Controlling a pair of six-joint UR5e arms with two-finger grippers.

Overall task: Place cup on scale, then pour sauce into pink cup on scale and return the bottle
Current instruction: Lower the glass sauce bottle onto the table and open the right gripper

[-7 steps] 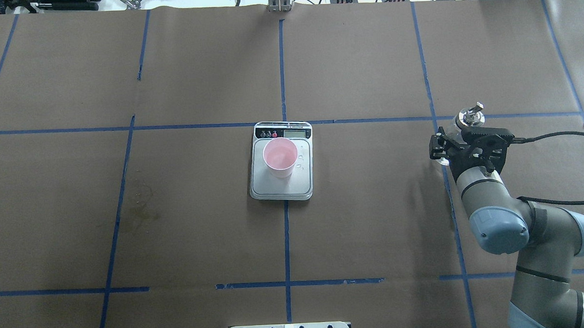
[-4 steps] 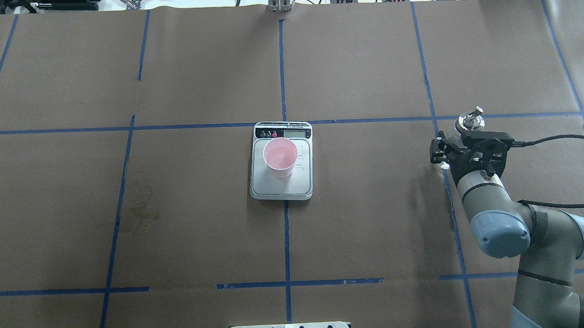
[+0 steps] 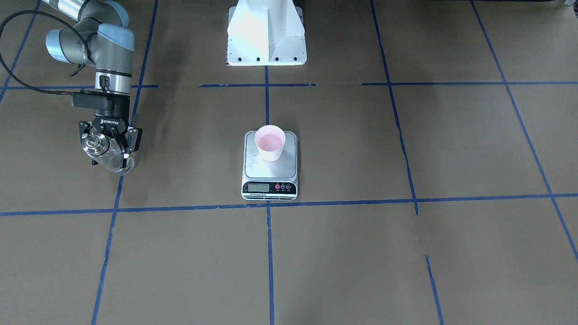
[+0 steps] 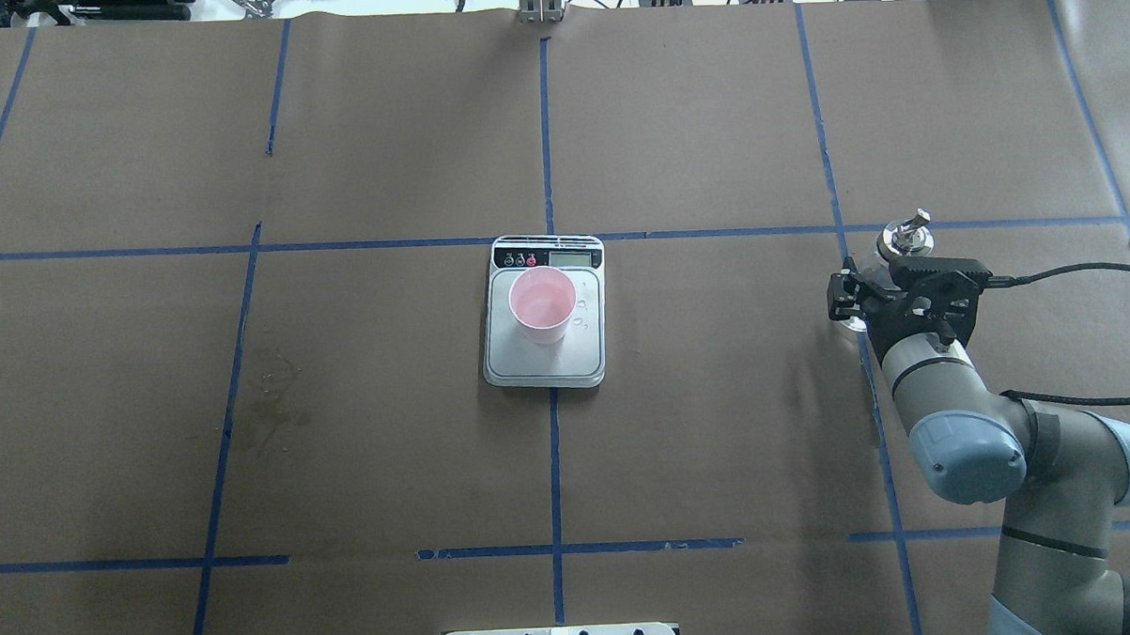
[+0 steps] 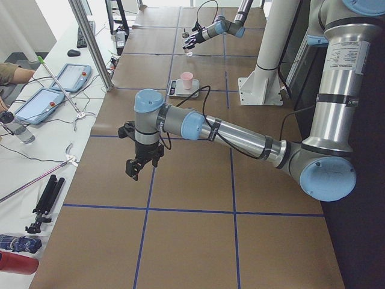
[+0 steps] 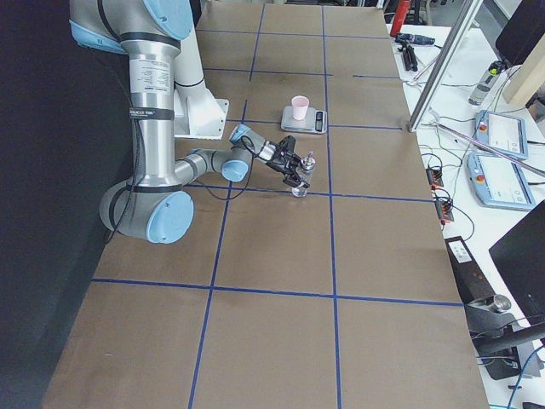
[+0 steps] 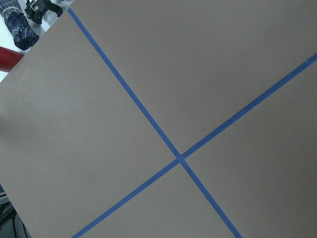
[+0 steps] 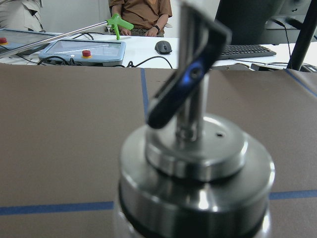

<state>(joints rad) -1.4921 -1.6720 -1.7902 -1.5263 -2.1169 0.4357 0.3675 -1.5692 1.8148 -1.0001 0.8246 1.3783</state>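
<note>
Right end effector (image 3: 110, 154) clamped on bottle (image 3: 96, 143), well apart from scale (image 3: 271, 174); cup (image 3: 269, 142) sits on scale. Left end effector (image 5: 137, 166) hangs over desk (image 5: 186, 241), open and empty.

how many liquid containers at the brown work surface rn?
2. The cup stands on the scale at the centre. The bottle is in the right end effector, towards the robot's right end of the table. None seems hidden.

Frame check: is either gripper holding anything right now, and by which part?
The right gripper holds the bottle, jaws on its glass body below the metal collar. Nothing shows in the left gripper.
</note>
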